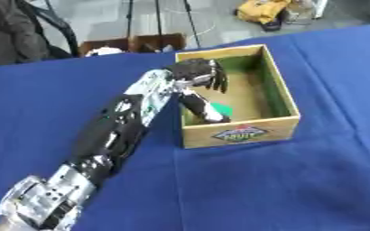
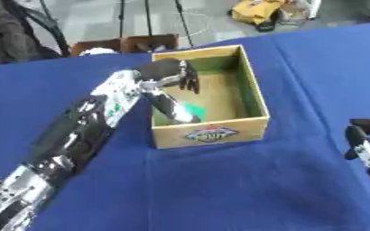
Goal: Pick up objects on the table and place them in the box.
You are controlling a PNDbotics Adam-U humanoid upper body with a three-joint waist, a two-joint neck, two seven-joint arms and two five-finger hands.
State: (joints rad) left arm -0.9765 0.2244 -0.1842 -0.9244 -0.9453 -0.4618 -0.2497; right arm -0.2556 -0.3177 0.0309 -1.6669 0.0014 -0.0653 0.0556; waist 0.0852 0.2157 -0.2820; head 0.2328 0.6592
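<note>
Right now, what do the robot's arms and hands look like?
The left arm is a long, chunky limb, mostly glossy black with shiny silver metal joints, especially near the shoulder end and the wrist. A few tiny green spots show on the forearm. The left hand is black with thin dark fingers. The right hand, at the right edge, is black with silver bits.

Lab/studio: tripod legs (image 1: pixel 158 20), blue-clothed table (image 1: pixel 259 189), cluttered floor.
</note>
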